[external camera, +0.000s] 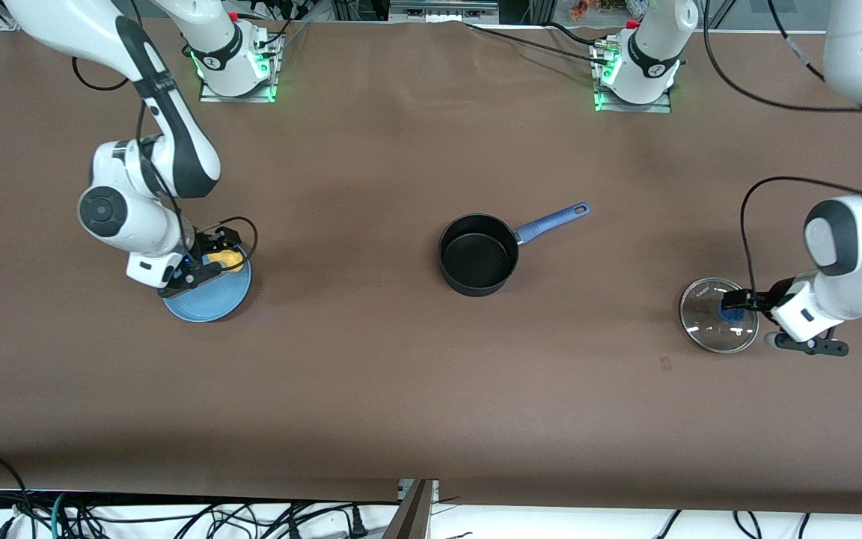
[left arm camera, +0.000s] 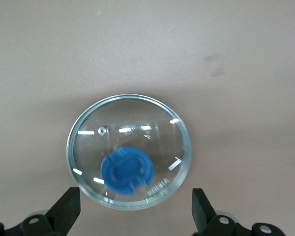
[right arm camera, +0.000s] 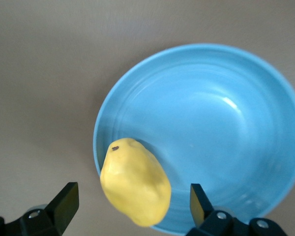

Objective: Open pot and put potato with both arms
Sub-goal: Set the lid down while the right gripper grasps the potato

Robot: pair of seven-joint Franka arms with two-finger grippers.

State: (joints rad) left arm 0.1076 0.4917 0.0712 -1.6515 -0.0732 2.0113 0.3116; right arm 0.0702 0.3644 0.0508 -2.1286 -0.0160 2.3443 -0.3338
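The black pot (external camera: 478, 254) stands uncovered and empty at the table's middle, its blue handle (external camera: 551, 221) pointing toward the left arm's end. The yellow potato (external camera: 230, 260) lies on the rim of a blue plate (external camera: 210, 299) at the right arm's end. My right gripper (external camera: 210, 271) is open just over it; in the right wrist view the potato (right arm camera: 135, 182) sits between the spread fingers of the gripper (right arm camera: 132, 209). My left gripper (external camera: 735, 305) is open and empty over the glass lid (external camera: 718, 315), its fingers apart from the lid's blue knob (left arm camera: 127, 169).
The glass lid (left arm camera: 129, 151) lies flat on the brown table at the left arm's end. The blue plate (right arm camera: 226, 128) holds only the potato. Both arm bases stand at the table's edge farthest from the front camera. Cables run along the nearest edge.
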